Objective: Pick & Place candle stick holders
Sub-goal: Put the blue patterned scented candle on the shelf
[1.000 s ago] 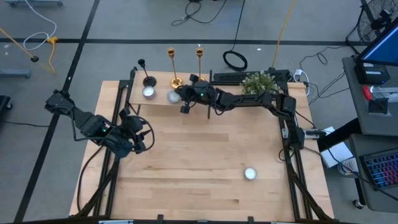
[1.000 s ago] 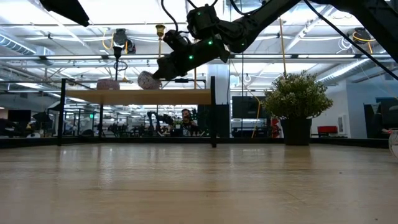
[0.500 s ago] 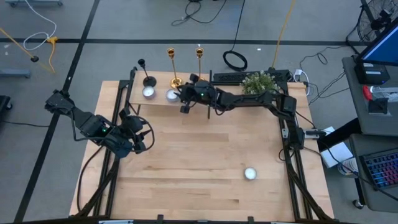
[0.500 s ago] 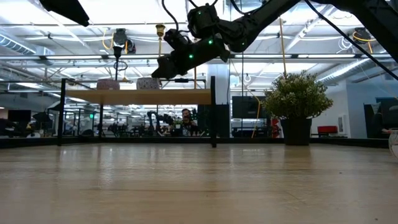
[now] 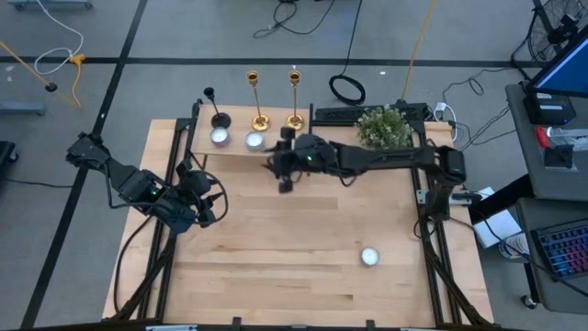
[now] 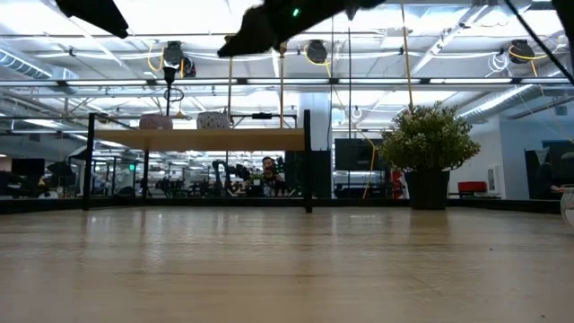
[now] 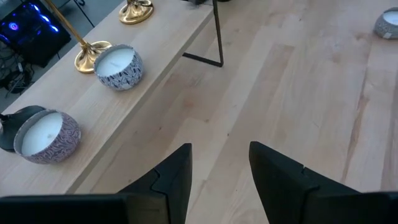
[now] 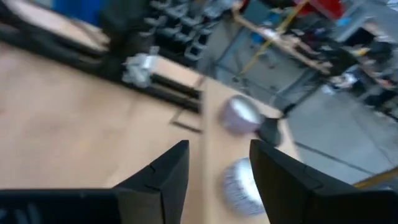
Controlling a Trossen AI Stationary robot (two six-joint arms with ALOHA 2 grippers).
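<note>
The right hand point(image 5: 284, 175), fingers apart and empty, is hovering just before the shelf point(image 5: 241, 145). Two gold holders point(image 5: 260, 120) and the black holder point(image 5: 220, 119) are standing on it. The left hand point(image 7: 219, 168), also apart, is waiting over the counter point(image 5: 294, 248).

A wooden table point(image 5: 294, 230) carries a raised shelf point(image 5: 234, 147), a plant point(image 5: 382, 127) and a candle point(image 5: 369, 256).

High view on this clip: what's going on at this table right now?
Neither arm holds anything. The right gripper hangs open above the table just in front of the raised shelf, where two jar candles and the three candle stick holders stand. A third jar candle sits on the table toward the near right. The left gripper waits open at the table's left side.
</note>
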